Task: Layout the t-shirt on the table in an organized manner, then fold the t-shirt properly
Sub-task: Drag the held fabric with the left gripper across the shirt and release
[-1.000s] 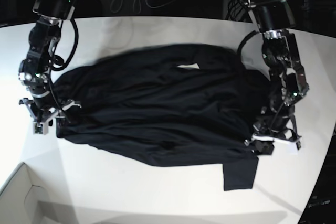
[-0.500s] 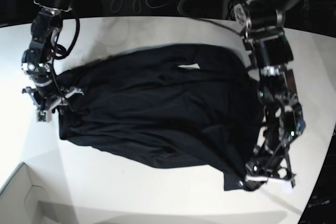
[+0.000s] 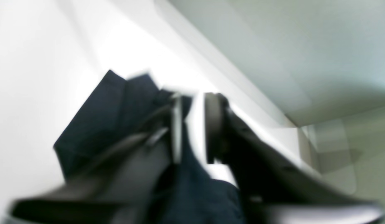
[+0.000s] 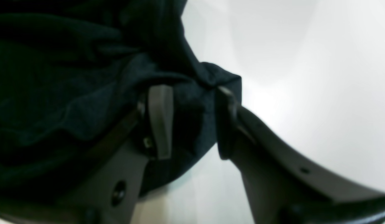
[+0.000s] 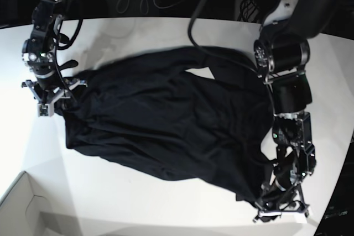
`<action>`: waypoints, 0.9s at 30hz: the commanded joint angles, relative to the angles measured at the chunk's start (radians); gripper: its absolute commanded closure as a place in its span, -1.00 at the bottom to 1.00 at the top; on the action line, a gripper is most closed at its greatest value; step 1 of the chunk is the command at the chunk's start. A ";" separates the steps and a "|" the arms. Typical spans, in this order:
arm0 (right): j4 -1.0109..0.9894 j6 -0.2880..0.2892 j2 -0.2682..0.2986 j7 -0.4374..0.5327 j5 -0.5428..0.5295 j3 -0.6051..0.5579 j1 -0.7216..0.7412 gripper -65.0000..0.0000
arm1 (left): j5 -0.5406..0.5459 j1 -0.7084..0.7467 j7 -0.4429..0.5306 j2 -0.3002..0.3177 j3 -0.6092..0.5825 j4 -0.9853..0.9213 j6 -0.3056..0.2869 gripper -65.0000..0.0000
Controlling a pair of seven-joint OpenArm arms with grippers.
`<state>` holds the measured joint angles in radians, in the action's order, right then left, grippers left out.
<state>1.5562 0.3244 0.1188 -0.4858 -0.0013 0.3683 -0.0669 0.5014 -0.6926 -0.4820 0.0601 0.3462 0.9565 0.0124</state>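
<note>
Fabric covers most of the middle of the large smooth white table [image 5: 166,203]: the wrinkly plain black t-shirt [image 5: 166,120] lies spread but rumpled, its body running from about 9 o'clock to 4 o'clock in the base view, with a small gap of white showing through near 1 o'clock.

At 9 o'clock of that view, the right gripper [image 5: 48,99] sits at the shirt's edge. Its wrist camera shows the two dark fingers [image 4: 159,121] set apart with a fold of black cloth lying between them, and the cloth's corner behind the right-hand finger tip; whether the pads actually press the fabric I cannot tell, as a clear space shows between them.

At 5 o'clock of the base view, the left gripper [image 5: 279,208] reaches down at the shirt's lower corner, close to the table's curved edge. Its wrist picture is blurred; the fingers [image 3: 176,127] stand slightly apart with white table visible in the gap, and dark blue-black cloth [image 3: 117,115] lies beside and under the left finger rather than squeezed between the two.

A white box corner [image 5: 22,208] sits at 7 o'clock.
</note>
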 commanded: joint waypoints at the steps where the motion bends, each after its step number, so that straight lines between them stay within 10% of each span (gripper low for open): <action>1: 0.019 0.002 0.011 0.023 -0.007 0.004 0.009 0.29 | 0.010 -0.032 0.019 0.002 -0.002 0.045 -0.009 0.24; 7: 0.026 0.002 0.011 0.023 -0.010 0.004 -0.011 0.29 | 0.012 0.158 -0.047 0.008 0.007 0.264 -0.013 -0.55; 17: 0.026 0.002 0.009 0.023 -0.012 -0.002 -0.006 0.29 | 0.012 0.604 -0.056 0.036 0.057 0.540 -0.016 -0.32; 27: 0.025 0.002 0.008 0.023 -0.012 -0.002 -0.009 0.29 | 0.010 0.678 -0.056 0.036 0.147 0.442 -0.016 -0.32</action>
<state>1.5642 0.3244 0.1154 -0.4862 -0.0055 0.3634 -0.0845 0.5045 -0.0017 -0.5522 0.0860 0.4915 1.3804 0.0032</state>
